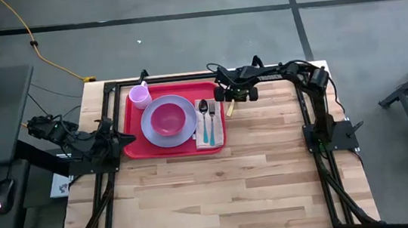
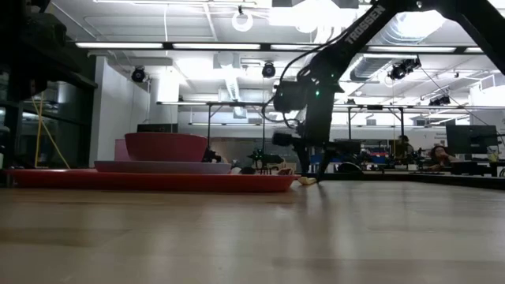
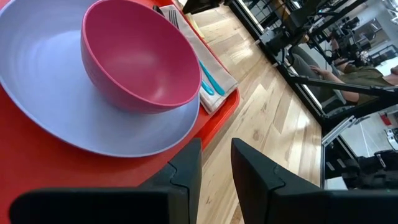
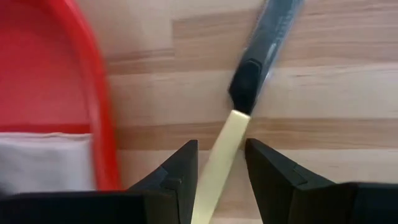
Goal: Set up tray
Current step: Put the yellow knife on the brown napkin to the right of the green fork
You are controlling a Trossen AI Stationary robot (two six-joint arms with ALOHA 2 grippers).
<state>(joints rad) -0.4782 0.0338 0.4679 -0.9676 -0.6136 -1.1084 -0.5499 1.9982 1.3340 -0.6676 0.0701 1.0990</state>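
Note:
The red tray (image 1: 135, 148) lies at the table's far left. On it rest a lavender plate (image 1: 150, 132) with a pink bowl (image 1: 168, 119) on it, a cup (image 1: 140, 96) and a napkin (image 1: 210, 137) bearing a spoon and a fork. A knife (image 1: 229, 111) with a cream handle (image 4: 227, 134) and a dark blade lies flat on the wood, just right of the tray. My right gripper (image 4: 222, 155) points down over it, open. Its fingers stand on either side of the handle, and wood shows on both sides. My left gripper (image 3: 216, 155) waits open at the tray's near left corner (image 1: 125, 140).
Bare wood spreads over the near half and the right side of the table (image 1: 256, 177). Black frame rails (image 1: 306, 111) run along the far and side edges. The tray's right rim (image 4: 99, 112) and the napkin (image 4: 43, 162) lie close beside my right gripper.

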